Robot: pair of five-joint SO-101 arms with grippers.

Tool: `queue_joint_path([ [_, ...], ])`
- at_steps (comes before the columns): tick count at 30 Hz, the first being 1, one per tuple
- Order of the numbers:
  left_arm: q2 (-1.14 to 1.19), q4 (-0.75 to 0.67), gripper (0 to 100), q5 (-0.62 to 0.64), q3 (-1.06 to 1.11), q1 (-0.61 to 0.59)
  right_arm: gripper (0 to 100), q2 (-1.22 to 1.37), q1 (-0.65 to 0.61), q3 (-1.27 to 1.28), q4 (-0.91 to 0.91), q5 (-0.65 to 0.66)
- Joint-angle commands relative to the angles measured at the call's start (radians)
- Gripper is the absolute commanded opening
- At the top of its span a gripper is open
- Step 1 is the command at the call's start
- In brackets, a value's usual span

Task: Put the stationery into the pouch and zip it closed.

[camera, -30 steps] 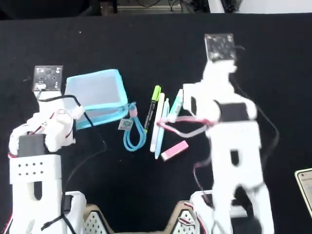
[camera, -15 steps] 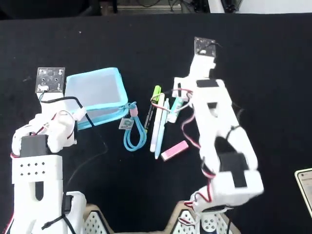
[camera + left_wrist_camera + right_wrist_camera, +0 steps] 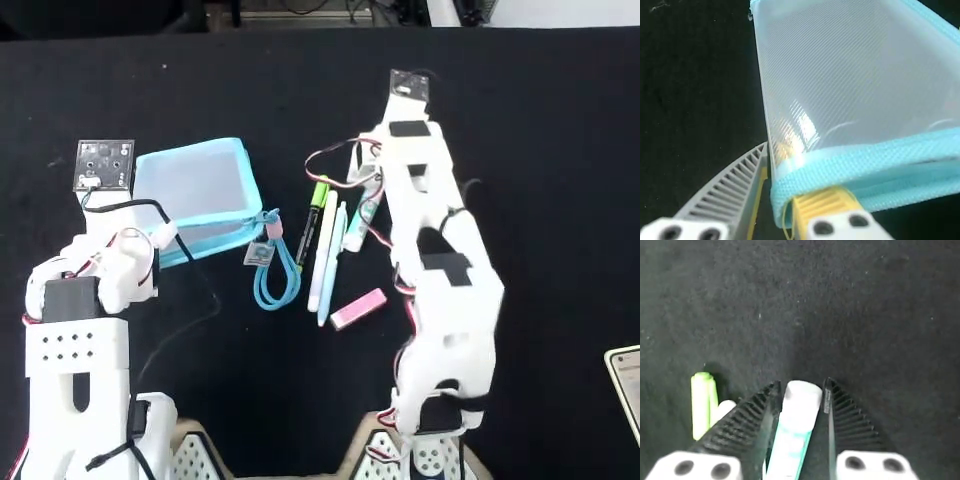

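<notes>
The left gripper (image 3: 774, 147) holds a corner of the pouch (image 3: 195, 190), fingers closed on the teal edge. Arm and pouch are unchanged over the last second. The pouch lies at the table's left, with nothing seen inside. To its right lies the strap (image 3: 275, 280), then the highlighter (image 3: 317, 205), two pens (image 3: 322, 255) and the eraser (image 3: 358, 309), all unmoved.

The right arm has swung forward from a raised, drawn-back pose. Its gripper (image 3: 801, 387) has come down over the teal pen (image 3: 795, 425), which is still on the table. The fingers stand narrow on either side of the cap, with thin gaps showing. The first pick is aligned, and closing appears to be the next action.
</notes>
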Motion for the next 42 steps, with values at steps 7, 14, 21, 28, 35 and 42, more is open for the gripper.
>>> queue_joint_path([
  [7,0.002,0.0,3,0.009,0.012,-0.01,13.8,0.257,0.043,-0.461,0.327,-0.127],
  [14,0.002,0.0,3,0.009,0.012,-0.01,13.7,0.397,0.041,-0.812,0.628,-0.132],
  [21,0.002,-0.003,3,0.008,0.022,-0.01,14.2,0.446,0.035,-0.911,0.666,-0.132],
  [28,0.002,-0.069,3,0.002,0.068,-0.01,18.4,0.406,0.035,-0.888,0.667,-0.126],
  [35,0.002,-0.064,3,0.002,0.064,-0.01,18.3,0.341,0.023,-0.734,0.666,-0.133],
  [42,0.002,-0.068,3,0.002,0.068,-0.01,3.7,0.332,0.031,-0.717,0.666,-0.124],
])
